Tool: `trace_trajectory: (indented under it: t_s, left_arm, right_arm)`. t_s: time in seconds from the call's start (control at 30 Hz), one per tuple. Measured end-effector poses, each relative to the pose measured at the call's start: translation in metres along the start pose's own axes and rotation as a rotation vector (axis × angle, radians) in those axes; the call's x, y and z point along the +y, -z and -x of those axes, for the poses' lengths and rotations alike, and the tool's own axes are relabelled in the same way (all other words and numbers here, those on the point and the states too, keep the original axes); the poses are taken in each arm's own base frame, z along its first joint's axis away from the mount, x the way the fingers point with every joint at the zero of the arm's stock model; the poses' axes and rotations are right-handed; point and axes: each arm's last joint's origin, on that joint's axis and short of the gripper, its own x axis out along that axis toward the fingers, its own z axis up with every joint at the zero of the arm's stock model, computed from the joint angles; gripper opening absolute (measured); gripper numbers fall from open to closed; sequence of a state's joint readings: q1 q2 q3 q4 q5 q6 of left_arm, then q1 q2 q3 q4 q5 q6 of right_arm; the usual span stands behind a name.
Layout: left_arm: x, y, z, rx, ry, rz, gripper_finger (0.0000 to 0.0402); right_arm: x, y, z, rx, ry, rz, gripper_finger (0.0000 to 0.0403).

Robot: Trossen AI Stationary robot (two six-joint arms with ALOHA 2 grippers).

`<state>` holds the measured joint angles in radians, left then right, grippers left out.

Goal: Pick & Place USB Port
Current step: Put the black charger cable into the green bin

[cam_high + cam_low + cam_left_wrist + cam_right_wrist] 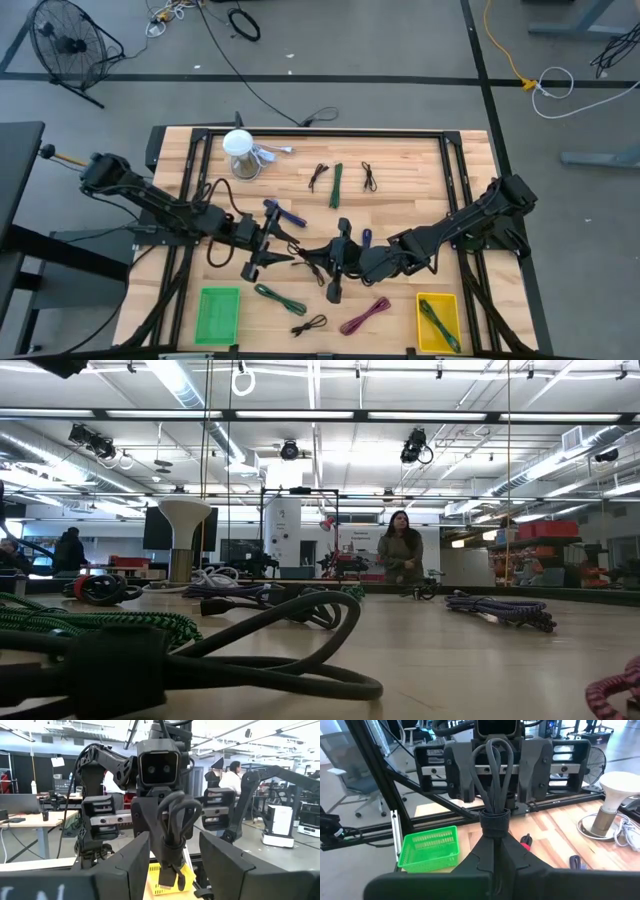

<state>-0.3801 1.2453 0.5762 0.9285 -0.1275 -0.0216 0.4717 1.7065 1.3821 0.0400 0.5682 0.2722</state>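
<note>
The USB cable is a black coiled bundle [493, 775], held up over the table's middle by my right gripper [495, 834], which is shut on it. Its loops stick out past the fingers, and a plug end [168, 878] hangs below. My left gripper [173, 851] faces it from the table's left, open, one finger on either side of the bundle's loops; I cannot tell whether they touch. In the high view the two grippers [288, 256] [322, 262] meet tip to tip. Neither shows in the low view. My right gripper pinches the bundle at its wrapped band [495, 819] between its two fingers, coming roughly level from the table's right. The loops [492, 755] stand out beyond the fingertips toward the left gripper. The bundle is lifted clear of the table.
A green basket [218, 312] sits at the near left and a yellow basket [438, 320] with a green cable at the near right. Several loose cables lie about: green [335, 185], black [318, 176], blue [283, 213], pink [365, 315]. A white stand [240, 152] is at the far left.
</note>
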Motion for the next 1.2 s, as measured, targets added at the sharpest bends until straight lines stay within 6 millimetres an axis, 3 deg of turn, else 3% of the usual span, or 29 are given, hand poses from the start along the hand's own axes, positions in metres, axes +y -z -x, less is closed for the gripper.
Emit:
trace_trajectory:
  t_s: [0.87, 0.97, 1.13, 1.2]
  left_arm:
    - [0.007, -0.005, 0.0, -0.05, -0.054, -0.007, 0.0174]
    - [0.007, -0.005, 0.0, -0.046, -0.055, -0.007, 0.0143]
    - [0.006, -0.005, 0.0, -0.046, -0.032, -0.024, 0.0021]
    - [0.006, -0.005, 0.0, -0.046, -0.02, -0.026, 0.0014]
  right_arm:
    - [-0.002, 0.004, -0.01, 0.003, -0.024, -0.007, 0.0]
    - [-0.003, 0.005, -0.011, 0.005, -0.026, -0.007, 0.0]
    - [-0.004, 0.005, -0.012, 0.009, -0.03, -0.006, 0.0]
    - [-0.003, 0.005, -0.012, 0.007, -0.032, -0.007, 0.0008]
